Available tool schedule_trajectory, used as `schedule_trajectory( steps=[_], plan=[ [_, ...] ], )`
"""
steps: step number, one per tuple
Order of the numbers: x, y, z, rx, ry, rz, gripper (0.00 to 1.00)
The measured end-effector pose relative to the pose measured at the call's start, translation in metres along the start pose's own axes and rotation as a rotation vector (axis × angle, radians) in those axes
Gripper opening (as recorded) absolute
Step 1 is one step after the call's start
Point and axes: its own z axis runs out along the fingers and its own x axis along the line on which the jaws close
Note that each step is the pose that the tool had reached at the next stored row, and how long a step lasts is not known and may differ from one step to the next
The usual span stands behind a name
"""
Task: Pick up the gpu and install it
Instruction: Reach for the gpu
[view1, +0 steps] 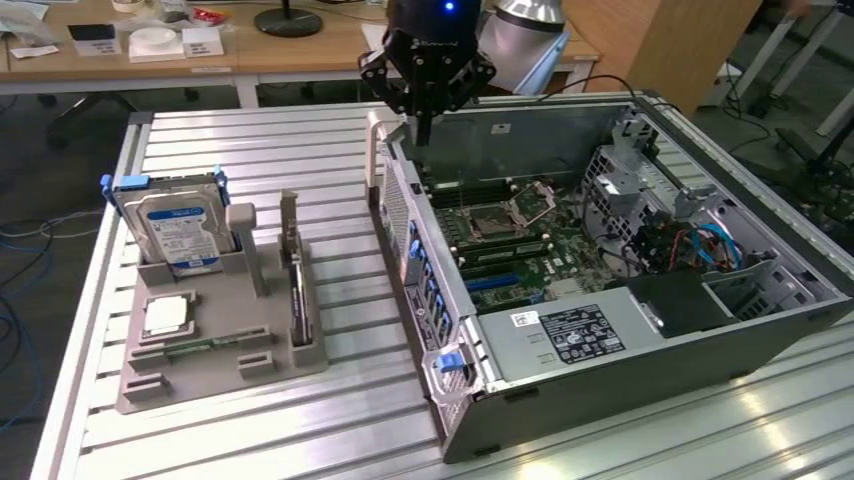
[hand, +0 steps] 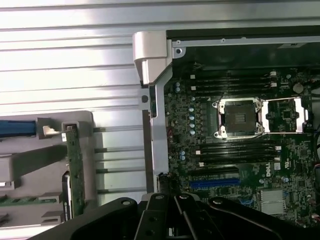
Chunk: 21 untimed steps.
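We see the gripper (view1: 422, 138) hanging above the case (view1: 641, 372), over the wall that faces the holder (view1: 200, 375). Its fingers are pressed together with nothing between them. The gpu (view1: 296, 290) is outside the case, standing on edge in a slot of the holder, near that same wall, on the side away from the motherboard (view1: 521, 245). It sits low on the table (view1: 267, 150), well apart from the gripper and untouched. The hard drive (view1: 174, 225) stands in the holder too, farther from the case than the gpu.
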Motion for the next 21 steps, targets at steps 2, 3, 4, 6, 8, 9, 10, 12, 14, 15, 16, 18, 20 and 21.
schedule_trajectory(
  steps=[2, 3, 4, 6, 8, 9, 10, 12, 14, 15, 16, 18, 20, 21],
  plan=[
    [0.005, -0.0005, -0.0002, 0.0001, 0.0001, 0.0, 0.11],
    [0.007, -0.0008, -0.0002, 0.0, 0.0, 0.0, 0.11],
    [0.01, -0.0011, -0.0003, 0.0, 0.0, 0.0, 0.11],
    [0.014, -0.0016, -0.0005, 0.0001, 0.0001, 0.0, 0.11],
    [0.019, -0.0021, -0.0006, 0.0, 0.0, 0.0, 0.11],
    [0.021, -0.0023, -0.0007, 0.0, 0.0001, 0.0, 0.11],
    [0.024, -0.0025, -0.0007, 0.0, 0.0001, 0.0, 0.11],
    [0.028, -0.0029, -0.0008, 0.0, 0.0, 0.0, 0.11],
    [0.032, -0.0033, -0.0009, 0.0, 0.0, 0.0, 0.11],
    [0.034, -0.0035, -0.001, 0.0, 0.0001, 0.0, 0.11],
    [0.036, -0.0037, -0.0011, 0.0001, 0.0001, 0.0, 0.11],
    [0.039, -0.0041, -0.0012, 0.0001, 0.0001, 0.0, 0.11],
    [0.043, -0.0044, -0.0012, 0.0, 0.0, 0.0, 0.11],
    [0.045, -0.0045, -0.0013, 0.0, 0.0, 0.0, 0.11]
  ],
)
